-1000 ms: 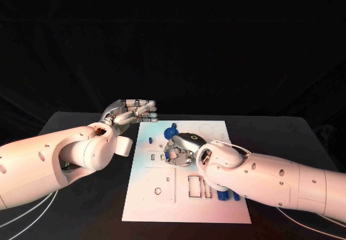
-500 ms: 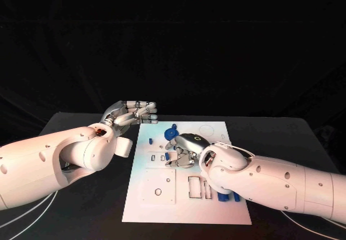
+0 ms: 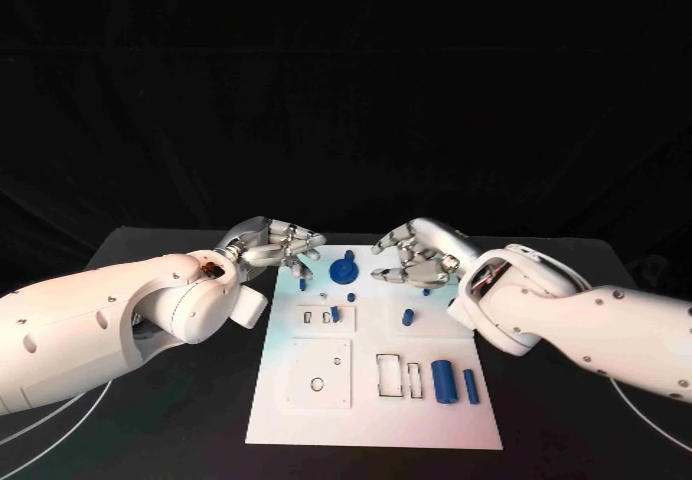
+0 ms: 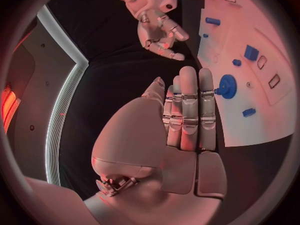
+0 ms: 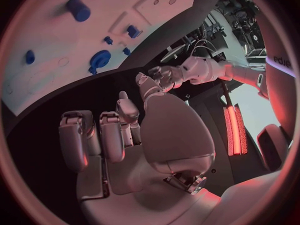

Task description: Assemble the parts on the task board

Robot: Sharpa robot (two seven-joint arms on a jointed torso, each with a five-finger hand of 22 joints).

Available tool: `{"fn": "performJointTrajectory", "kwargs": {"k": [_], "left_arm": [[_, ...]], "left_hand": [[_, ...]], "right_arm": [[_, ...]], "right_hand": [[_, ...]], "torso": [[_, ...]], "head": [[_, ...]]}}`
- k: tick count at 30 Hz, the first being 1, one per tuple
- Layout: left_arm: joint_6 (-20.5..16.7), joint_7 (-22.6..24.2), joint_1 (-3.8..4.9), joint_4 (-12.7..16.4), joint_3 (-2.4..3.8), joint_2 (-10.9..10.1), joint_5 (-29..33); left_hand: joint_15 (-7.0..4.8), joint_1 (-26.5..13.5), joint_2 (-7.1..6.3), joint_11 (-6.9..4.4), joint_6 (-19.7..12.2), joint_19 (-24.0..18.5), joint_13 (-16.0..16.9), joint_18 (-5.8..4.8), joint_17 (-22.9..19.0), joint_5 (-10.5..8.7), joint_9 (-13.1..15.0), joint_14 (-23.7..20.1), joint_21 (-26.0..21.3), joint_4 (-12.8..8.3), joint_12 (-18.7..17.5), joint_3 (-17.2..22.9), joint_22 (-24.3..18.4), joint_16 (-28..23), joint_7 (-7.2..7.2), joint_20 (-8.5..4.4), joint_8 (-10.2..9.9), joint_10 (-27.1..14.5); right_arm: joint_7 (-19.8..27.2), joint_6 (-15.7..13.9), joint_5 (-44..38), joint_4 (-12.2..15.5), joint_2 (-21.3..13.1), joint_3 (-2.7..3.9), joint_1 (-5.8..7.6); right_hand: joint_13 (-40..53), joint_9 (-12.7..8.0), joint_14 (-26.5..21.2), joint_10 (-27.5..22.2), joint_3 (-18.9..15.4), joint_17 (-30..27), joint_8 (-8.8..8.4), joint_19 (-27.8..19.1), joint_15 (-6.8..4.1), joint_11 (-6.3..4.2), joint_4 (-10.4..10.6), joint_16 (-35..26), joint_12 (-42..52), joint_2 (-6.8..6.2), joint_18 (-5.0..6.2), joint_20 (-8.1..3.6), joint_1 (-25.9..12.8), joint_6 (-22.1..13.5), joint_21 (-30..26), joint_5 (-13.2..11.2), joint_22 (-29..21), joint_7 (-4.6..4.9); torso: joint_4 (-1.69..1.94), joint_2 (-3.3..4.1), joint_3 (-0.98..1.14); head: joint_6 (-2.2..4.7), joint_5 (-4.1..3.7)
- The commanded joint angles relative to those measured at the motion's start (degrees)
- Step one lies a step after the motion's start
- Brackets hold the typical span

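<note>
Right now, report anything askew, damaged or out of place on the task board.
Nothing looks damaged or spilled. The task board lies flat on the table, slightly turned. Several blue parts are loose on it: two cylinders lie side by side near the rectangular slots, not seated. Both hands, left and right, hold nothing.

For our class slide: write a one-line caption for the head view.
Both hands, left and right, hover empty over the white task board's far end among scattered blue parts.

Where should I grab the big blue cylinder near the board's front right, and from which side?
Judging from the head view, pinch the big blue cylinder across its round sides at mid-length, coming down from above. It lies flat with a thinner blue pin close beside it, so sideways approach looks cramped.
</note>
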Motion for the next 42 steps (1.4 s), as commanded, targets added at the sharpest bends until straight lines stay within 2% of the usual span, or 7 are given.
{"fn": "performJointTrajectory", "kwargs": {"k": [1, 4, 8, 10, 12, 21, 42], "left_arm": [[7.1, -12.6, 0.07, -1.3, -0.06, 1.3, -15.4], [9.0, -17.0, 0.07, -2.6, -0.10, 2.4, -23.1], [11.6, -22.9, 0.10, -4.2, -0.14, 3.9, -32.0], [13.2, -26.0, 0.13, -4.7, -0.14, 4.5, -34.7], [14.7, -28.8, 0.17, -4.9, -0.14, 5.0, -36.5], [16.5, -38.0, 0.98, -6.9, -0.17, 8.7, -40.7], [20.0, -43.4, 1.92, -10.2, -0.31, 13.8, -41.4]], "left_hand": [[-0.88, -2.9, 0.25, -1.10, 0.9, 5.4, 4.5, -0.85, 18.8, 0.13, 1.5, 2.5, 11.1, 0.6, 5.0, -0.5, 12.9, 18.1, -0.61, -1.41, 1.0, 1.3], [-2.12, -3.9, 1.12, -2.01, 2.4, 13.8, 9.9, -3.71, 34.3, 0.23, 3.5, 5.0, 24.6, 1.1, 11.3, 0.0, 32.5, 31.3, -1.91, -2.77, 2.7, 2.3], [-3.31, -8.4, 1.88, -3.07, 1.6, 18.7, 40.4, -6.01, 44.4, 0.59, 10.2, 6.5, 34.8, 0.6, 40.5, -0.4, 48.0, 39.5, -3.64, -4.01, 6.4, 3.3], [-3.68, -11.3, 1.60, -3.00, 1.2, 20.3, 49.7, -6.72, 46.6, 0.48, 14.0, 7.1, 37.2, 1.0, 49.2, -2.0, 52.3, 41.1, -4.55, -4.10, 8.8, 5.0], [-3.65, -14.2, 1.43, -3.40, 1.1, 20.9, 53.5, -7.03, 47.3, 0.16, 17.2, 7.3, 38.3, 1.4, 52.6, -4.0, 54.3, 41.7, -4.19, -4.28, 10.9, 5.4], [-3.62, -20.3, 2.27, -3.47, -1.9, 20.9, 55.6, -7.19, 47.3, 0.07, 26.2, 7.3, 39.1, 1.4, 53.7, -9.6, 55.8, 41.7, -4.34, -4.29, 14.6, 4.4], [-3.60, -20.7, 2.86, -3.45, -2.5, 21.1, 55.9, -7.29, 47.3, 0.11, 28.2, 7.3, 39.5, 1.4, 53.8, -10.1, 56.4, 41.7, -4.37, -4.21, 15.0, 4.3]], "right_arm": [[4.4, 2.2, 12.8, 0.7, -2.4, -0.06, 0.77], [4.6, 2.1, 14.6, 1.0, -4.3, -0.04, 1.22], [4.5, 1.9, 15.9, 1.5, -6.6, -0.02, 1.54], [4.3, 1.8, 16.0, 1.6, -7.5, -0.02, 1.62], [4.0, 1.7, 16.0, 1.6, -8.1, -0.02, 1.67], [2.9, 1.5, 15.2, 1.3, -8.9, -0.02, 1.74], [2.2, 1.7, 14.3, 0.7, -8.5, -0.03, 1.68]], "right_hand": [[-0.1, 0.0, 4.5, -0.1, -0.3, 9.2, 0.10, 3.4, -0.59, -0.32, 0.2, -0.3, 0.1, 0.61, 0.65, -0.61, -0.2, 0.3, -0.1, 0.2, 12.6, 0.04], [-0.2, 0.0, 4.5, -0.1, -0.3, 9.1, 0.09, 3.3, -0.60, -0.32, 0.2, -0.4, 0.0, 0.61, 0.68, -0.62, -0.2, 0.3, -0.2, 0.2, 12.5, 0.04], [-0.2, 0.0, 4.4, -0.1, -0.3, 9.0, 0.08, 3.3, -0.61, -0.33, 0.2, -0.4, 0.0, 0.63, 0.68, -0.63, -0.2, 0.3, -0.2, 0.3, 12.5, 0.03], [-0.2, 0.0, 4.4, -0.1, -0.3, 9.0, 0.08, 3.3, -0.61, -0.33, 0.2, -0.4, 0.0, 0.63, 0.68, -0.63, -0.2, 0.3, -0.2, 0.3, 12.5, 0.03], [-0.2, 0.0, 4.4, -0.1, -0.3, 9.0, 0.09, 3.3, -0.62, -0.33, 0.2, -0.5, 0.1, 0.62, 0.69, -0.64, -0.2, 0.3, -0.2, 0.3, 12.5, 0.03], [0.8, -0.1, 4.4, 0.8, -0.6, 8.9, 0.20, 3.3, -0.67, -0.39, 0.3, -0.5, 0.9, 0.43, 0.69, -0.71, -0.5, 0.4, -0.2, 0.5, 12.5, -0.05], [0.8, -0.1, 4.4, 1.0, -0.8, 8.9, 0.25, 3.2, -0.71, -0.42, 0.4, -0.6, 1.0, 0.35, 0.71, -0.75, -0.7, 0.4, -0.3, 0.7, 12.4, -0.09]], "torso": [[-0.20, -0.86, -0.03], [-0.36, -1.07, 0.19], [-0.43, -1.38, 0.41], [-0.47, -1.50, 0.52], [-0.50, -1.58, 0.61], [-0.61, -1.66, 0.74], [-0.40, -1.59, 0.61]], "head": [[-0.62, 0.45], [-0.95, 0.88], [-1.53, 1.23], [-1.65, 1.46], [-1.79, 1.60], [-2.06, 1.66], [-3.32, 1.48]]}}
